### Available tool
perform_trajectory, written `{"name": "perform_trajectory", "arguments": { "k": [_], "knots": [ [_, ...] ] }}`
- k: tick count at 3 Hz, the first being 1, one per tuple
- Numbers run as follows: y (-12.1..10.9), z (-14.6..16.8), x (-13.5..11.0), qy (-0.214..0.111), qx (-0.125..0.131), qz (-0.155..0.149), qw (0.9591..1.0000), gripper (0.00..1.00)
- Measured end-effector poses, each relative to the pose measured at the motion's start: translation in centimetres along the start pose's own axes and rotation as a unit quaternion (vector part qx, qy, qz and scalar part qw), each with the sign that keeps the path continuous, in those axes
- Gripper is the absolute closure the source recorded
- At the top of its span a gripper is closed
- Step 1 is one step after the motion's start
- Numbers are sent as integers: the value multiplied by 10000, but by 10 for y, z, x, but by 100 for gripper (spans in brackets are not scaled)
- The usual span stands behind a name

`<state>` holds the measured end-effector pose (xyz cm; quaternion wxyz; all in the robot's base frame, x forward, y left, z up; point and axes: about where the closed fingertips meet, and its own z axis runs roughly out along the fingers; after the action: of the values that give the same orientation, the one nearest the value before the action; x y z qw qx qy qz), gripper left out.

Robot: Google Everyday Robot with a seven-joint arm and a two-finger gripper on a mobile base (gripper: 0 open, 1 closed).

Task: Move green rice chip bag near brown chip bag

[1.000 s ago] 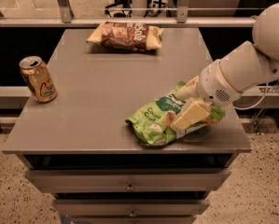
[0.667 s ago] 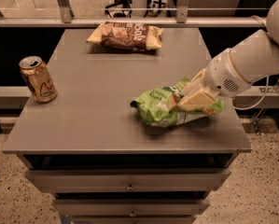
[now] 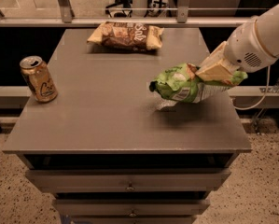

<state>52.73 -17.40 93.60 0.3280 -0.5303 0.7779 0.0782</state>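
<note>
- Three loose items are in view on the tabletop (image 3: 106,111): the brown chip bag (image 3: 126,35), the green rice chip bag (image 3: 183,85) and a gold drink can (image 3: 38,78).
- Brown chip bag: lies flat near the far edge of the tabletop. It is the reference for every position below.
- Green rice chip bag: sits well apart from the brown chip bag, toward the camera and off to the right in the view. A shadow on the tabletop below it indicates that it is carried clear of the surface, not resting on it.
- Gripper (image 3: 209,74): located at the end of the green bag that points away from the brown chip bag. The fingers (image 3: 219,71) are closed on that end and pinch the crinkled film. Holding one end leaves the free end hanging toward the brown chip bag.
- Arm (image 3: 265,36): enters from the right edge of the view, beyond the green bag as seen from the brown chip bag.
- Drink can: stands upright, left of the brown chip bag and nearer the camera, out of the likely carry path.
- Task status, as judged: pick-up done, transfer not yet complete. The remaining move runs back and left, ending just beside the brown chip bag.
</note>
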Motion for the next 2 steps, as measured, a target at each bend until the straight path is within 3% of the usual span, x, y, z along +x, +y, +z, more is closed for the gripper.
{"name": "perform_trajectory", "arguments": {
  "k": [1, 2],
  "knots": [
    [0, 0, 0, 0, 0, 0, 10000, 100],
    [-15, 8, -4, -139, 90, -20, 9999, 100]
  ]
}}
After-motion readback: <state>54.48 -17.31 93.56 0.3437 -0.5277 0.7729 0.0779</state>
